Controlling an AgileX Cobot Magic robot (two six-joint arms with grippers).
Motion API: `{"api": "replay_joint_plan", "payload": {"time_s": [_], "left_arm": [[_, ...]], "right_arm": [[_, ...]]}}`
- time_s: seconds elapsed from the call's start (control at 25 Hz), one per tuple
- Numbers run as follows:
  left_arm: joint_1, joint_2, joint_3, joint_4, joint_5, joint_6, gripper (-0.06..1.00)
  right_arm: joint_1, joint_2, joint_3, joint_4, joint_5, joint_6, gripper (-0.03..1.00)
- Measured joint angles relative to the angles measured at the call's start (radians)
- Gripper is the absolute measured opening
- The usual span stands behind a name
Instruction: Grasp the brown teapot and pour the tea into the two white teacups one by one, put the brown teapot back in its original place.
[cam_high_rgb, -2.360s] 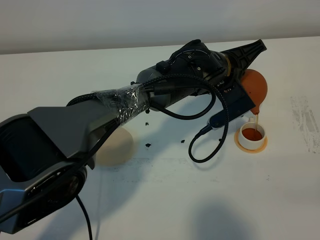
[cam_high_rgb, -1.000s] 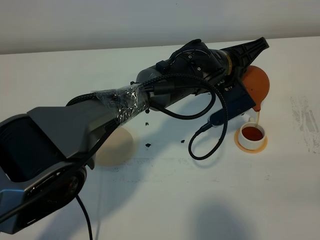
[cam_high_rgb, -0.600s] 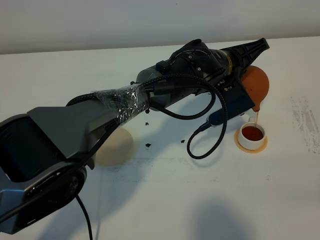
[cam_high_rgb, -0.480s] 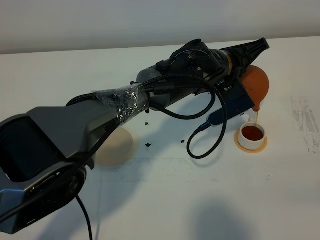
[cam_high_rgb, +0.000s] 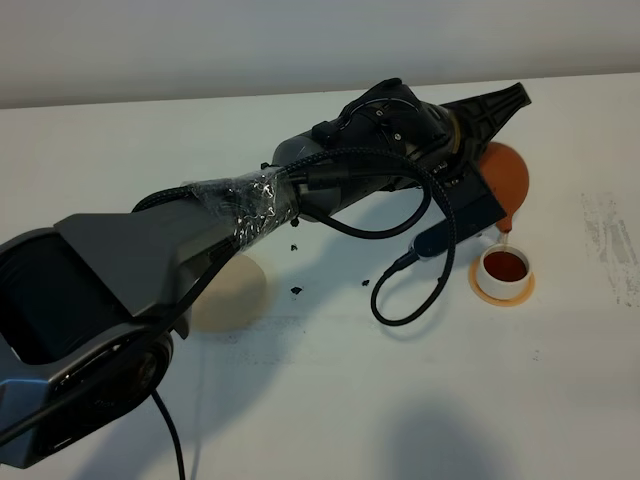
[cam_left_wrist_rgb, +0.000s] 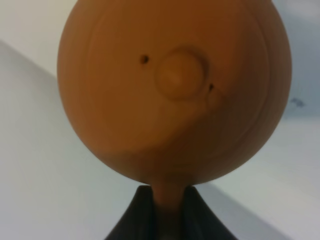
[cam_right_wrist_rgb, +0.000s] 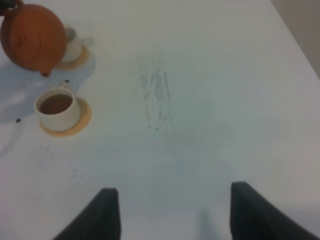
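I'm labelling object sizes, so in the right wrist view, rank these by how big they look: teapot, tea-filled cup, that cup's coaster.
Largest: brown teapot.
Then the tea-filled cup and its coaster, too close to rank, because the cup covers most of the coaster.

One teapot (cam_high_rgb: 508, 172), two teacups (cam_right_wrist_rgb: 56, 109) (cam_right_wrist_rgb: 73, 46) (one filled), two coasters (cam_right_wrist_rgb: 85, 118) (cam_right_wrist_rgb: 83, 58), one cream disc (cam_high_rgb: 238, 295).

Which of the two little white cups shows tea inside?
The teacup nearest the teapot's spout: brown tea fills it. The other cup sits half hidden behind the teapot, its inside unseen.
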Motion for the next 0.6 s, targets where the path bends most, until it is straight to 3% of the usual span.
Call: {"api": "replay_joint_plan", "payload": {"time_s": [0.32, 0.6], "left_arm": [[0.000, 0.000, 0.000, -0.059, 0.071, -0.034, 0.09], [0.000, -0.039, 0.000, -0.090, 0.175, -0.144, 0.09]], "right_arm": [[0.000, 0.000, 0.000, 0.000, 0.000, 0.000, 0.47], [0.000, 0.000, 0.000, 0.000, 0.000, 0.000, 0.47]]}}
